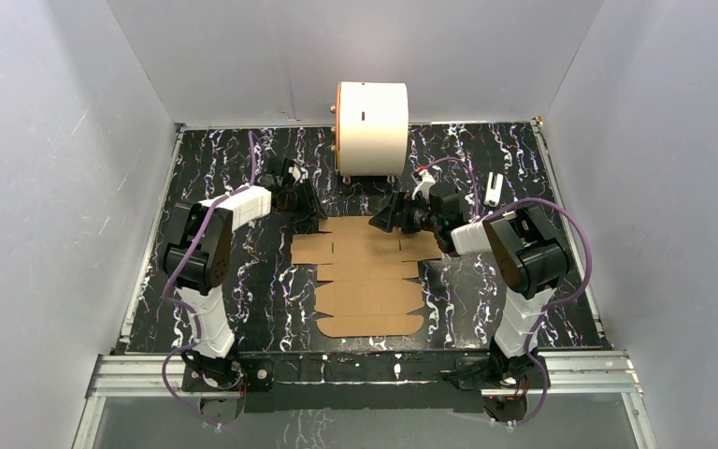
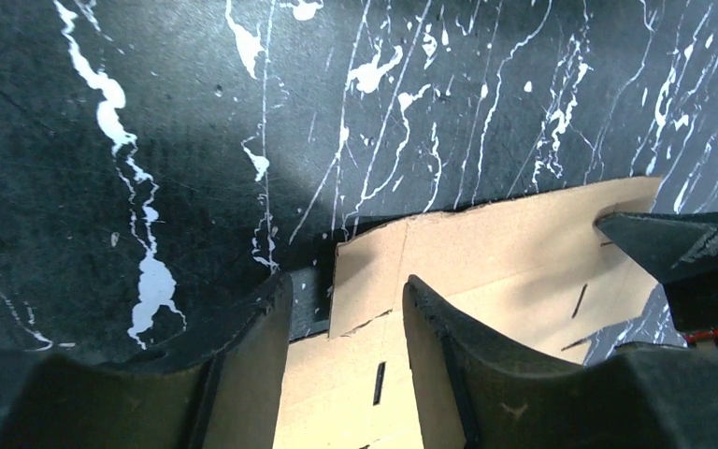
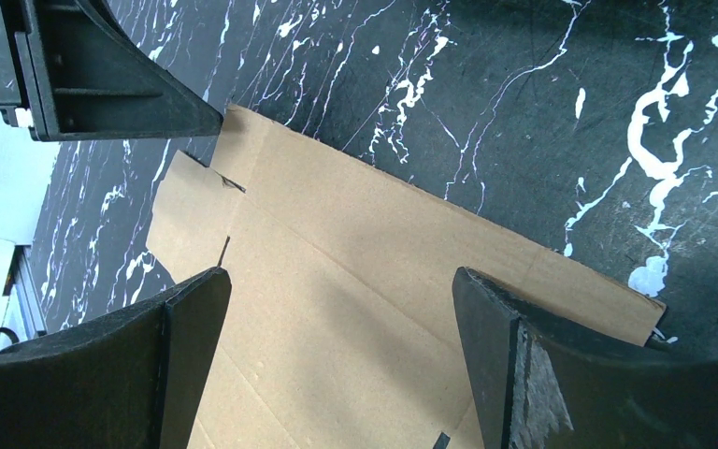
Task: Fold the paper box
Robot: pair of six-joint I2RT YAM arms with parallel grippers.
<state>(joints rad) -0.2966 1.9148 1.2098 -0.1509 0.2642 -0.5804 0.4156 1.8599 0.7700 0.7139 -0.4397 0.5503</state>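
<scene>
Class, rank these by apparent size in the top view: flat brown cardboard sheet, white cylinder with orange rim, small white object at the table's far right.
Largest: flat brown cardboard sheet.
Then: white cylinder with orange rim.
Smallest: small white object.
Gaps are clear.

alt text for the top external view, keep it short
A flat, unfolded brown paper box lies on a black, white-veined table. The left hand is at its far left corner, the right hand at its far right edge. A white cylinder with an orange rim sits behind it.
</scene>
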